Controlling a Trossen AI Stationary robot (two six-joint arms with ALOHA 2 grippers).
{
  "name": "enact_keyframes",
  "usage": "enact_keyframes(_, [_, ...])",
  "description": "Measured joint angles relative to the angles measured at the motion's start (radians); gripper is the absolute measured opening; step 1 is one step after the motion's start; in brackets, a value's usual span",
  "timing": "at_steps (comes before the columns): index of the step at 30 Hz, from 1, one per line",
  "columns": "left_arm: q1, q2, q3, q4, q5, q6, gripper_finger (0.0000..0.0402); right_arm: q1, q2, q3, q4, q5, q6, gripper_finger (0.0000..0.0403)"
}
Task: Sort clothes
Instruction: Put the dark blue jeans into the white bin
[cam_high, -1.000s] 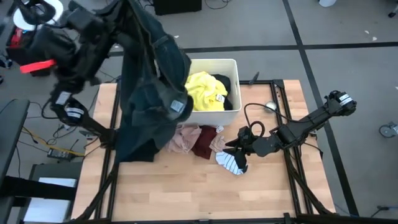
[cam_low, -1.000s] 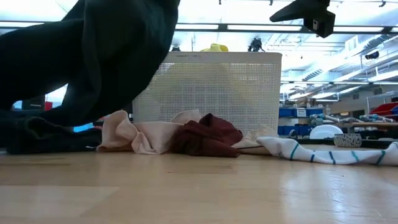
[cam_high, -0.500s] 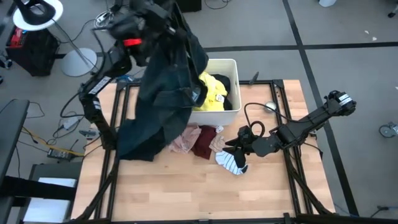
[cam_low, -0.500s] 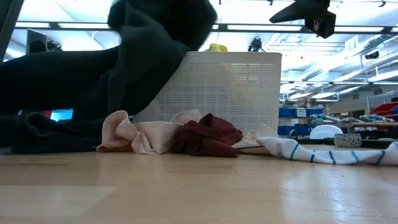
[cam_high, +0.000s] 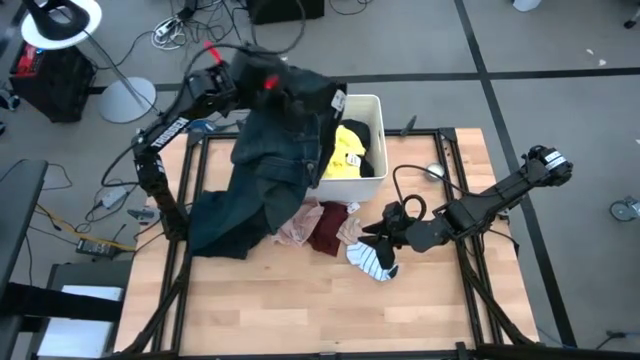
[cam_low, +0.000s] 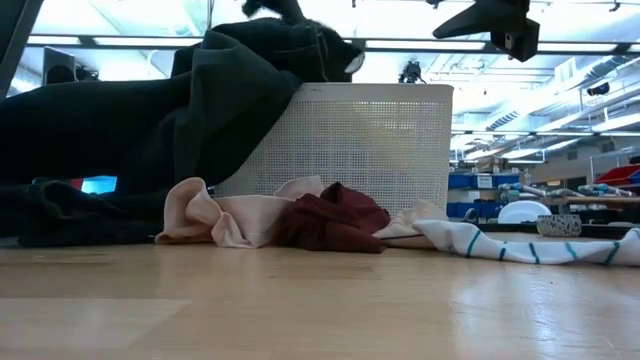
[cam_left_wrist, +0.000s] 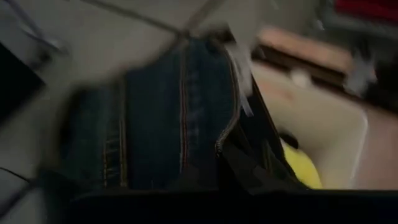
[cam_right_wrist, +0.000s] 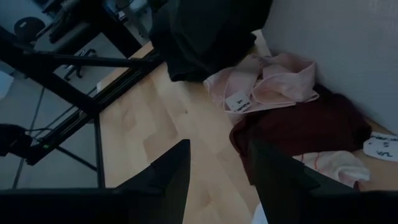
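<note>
A large dark navy denim garment (cam_high: 270, 150) hangs from my left gripper (cam_high: 278, 82), which is shut over the far left corner of the white bin (cam_high: 378, 180). The garment drapes over the bin's left wall (cam_low: 290, 100), and its lower end (cam_high: 225, 225) lies on the table. A yellow piece (cam_high: 345, 150) lies in the bin. Pale pink (cam_high: 295, 225), maroon (cam_high: 325, 232) and striped (cam_high: 370, 260) pieces lie in front of the bin. My right gripper (cam_right_wrist: 217, 180) hovers open just right of them. My left gripper is shut on the upper end of the denim garment (cam_left_wrist: 186, 118), but the cloth and the gripper hide the place of contact. The fingers slant downward from the far left. The garment hangs below them over the bin's left wall, with its lower end on the table.
The black table frame rails (cam_high: 455, 200) run along both sides of the wooden top. A cable (cam_high: 410, 180) loops right of the bin. Bare wood (cam_high: 300, 310) lies toward the near edge. A dark piece (cam_high: 372, 150) sits in the bin beside the yellow one.
My left gripper has come down and moved right toward the bin, tipping forward, still shut on the denim garment. The garment's upper part has sunk and now drapes over the bin's left wall. Its lower end has stayed on the table.
</note>
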Motion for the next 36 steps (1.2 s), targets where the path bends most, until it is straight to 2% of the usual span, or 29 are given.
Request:
enact_keyframes(3, [0.000, 0.001, -0.111, 0.008, 0.059, -0.014, 0.0000, 0.000, 0.000, 0.000, 0.000, 0.010, 0.000, 0.0164])
enact_keyframes(7, [0.002, 0.003, -0.291, 0.085, 0.076, -0.018, 0.0000, 0.000, 0.000, 0.000, 0.000, 0.012, 0.001, 0.0164])
enact_keyframes(12, [0.017, 0.003, -0.484, 0.270, 0.078, -0.063, 0.0000, 0.000, 0.000, 0.000, 0.001, 0.012, 0.020, 0.0164])
enact_keyframes(17, [0.034, 0.013, -0.635, 0.441, 0.160, -0.100, 0.0000, 0.000, 0.033, 0.000, 0.013, 0.012, 0.036, 0.0164])
enact_keyframes(20, [0.037, 0.023, -0.709, 0.507, 0.175, -0.122, 0.0000, 0.000, 0.078, 0.000, 0.024, -0.001, 0.054, 0.0164])
enact_keyframes(26, [0.036, 0.032, -0.776, 0.553, 0.184, -0.146, 0.0025, 0.001, 0.169, 0.000, 0.082, -0.071, 0.089, 0.0164])
enact_keyframes(36, [0.035, 0.033, -0.725, 0.531, 0.271, -0.160, 0.0145, 0.004, 0.190, 0.000, 0.105, -0.088, 0.091, 0.0164])
